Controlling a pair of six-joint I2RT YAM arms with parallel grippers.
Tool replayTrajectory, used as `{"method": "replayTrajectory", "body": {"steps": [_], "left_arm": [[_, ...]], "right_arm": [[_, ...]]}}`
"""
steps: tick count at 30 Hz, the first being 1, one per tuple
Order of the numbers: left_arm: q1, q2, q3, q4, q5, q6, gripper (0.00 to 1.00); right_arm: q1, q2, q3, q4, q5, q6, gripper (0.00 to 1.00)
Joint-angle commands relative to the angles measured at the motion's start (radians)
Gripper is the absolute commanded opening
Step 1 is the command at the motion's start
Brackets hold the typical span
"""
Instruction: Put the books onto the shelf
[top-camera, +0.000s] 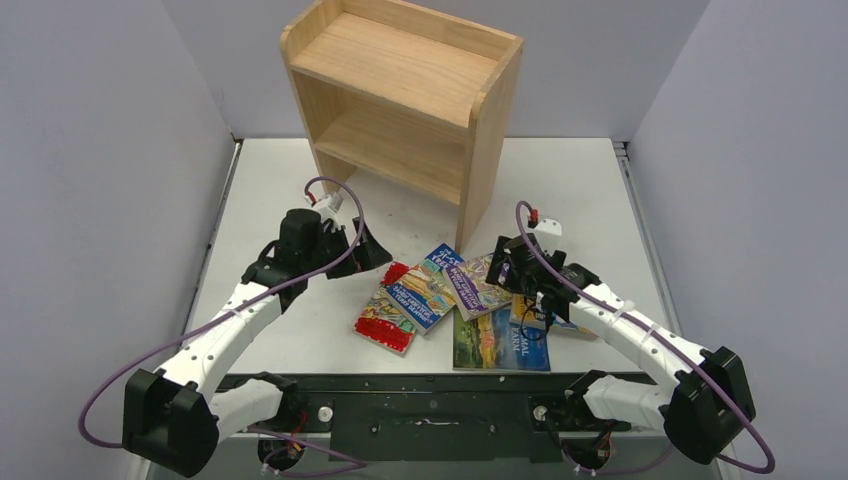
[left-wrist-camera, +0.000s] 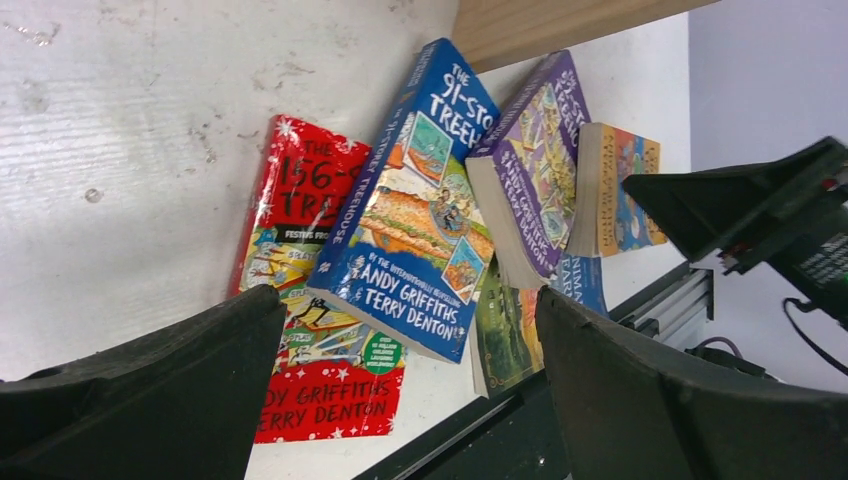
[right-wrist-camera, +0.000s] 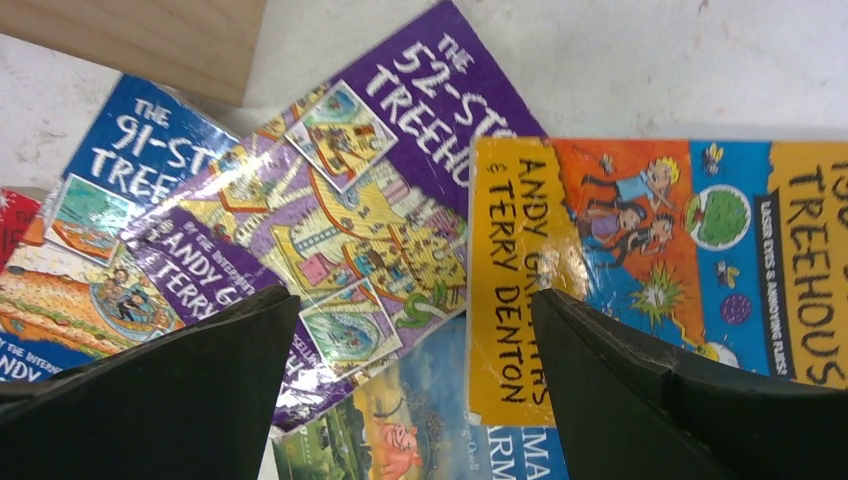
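Beneath the right tool (right-wrist-camera: 415, 300), splayed like the left tool (left-wrist-camera: 410, 295), the yellow-orange book (right-wrist-camera: 640, 250) is half hidden overhead.

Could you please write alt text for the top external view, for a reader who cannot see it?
Five colourful paperbacks lie overlapping on a white table, in front of a wooden shelf with no book on it. A robot's left gripper hangs beside the pile and its right gripper over it, both open.
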Motion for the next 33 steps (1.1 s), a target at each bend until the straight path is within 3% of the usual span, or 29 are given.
{"method": "replayTrajectory", "body": {"steps": [1, 6, 11, 20, 28, 33], "left_arm": [[-0.01, -0.021, 0.05, 0.054, 0.005, 0.016, 0.96], [-0.012, 0.031, 0.052, 0.05, 0.03, 0.018, 0.96], [-0.013, 0.086, 0.053, 0.045, 0.016, 0.005, 0.96], [-0.013, 0.084, 0.041, 0.052, 0.009, 0.005, 0.96], [0.006, 0.067, 0.074, 0.013, -0.012, 0.023, 0.96], [0.159, 0.041, 0.134, -0.053, 0.072, 0.048, 0.96]], "right_arm": [[0.003, -0.041, -0.039, -0.056, -0.042, 0.091, 0.9], [0.003, -0.118, -0.125, 0.021, -0.147, 0.184, 0.9], [0.006, -0.144, -0.244, 0.228, -0.275, 0.339, 0.9], [0.006, -0.114, -0.263, 0.287, -0.265, 0.415, 0.9], [0.049, -0.081, -0.144, 0.36, -0.21, 0.167, 0.9], [0.089, -0.029, -0.11, 0.601, -0.154, -0.137, 0.9]]}}
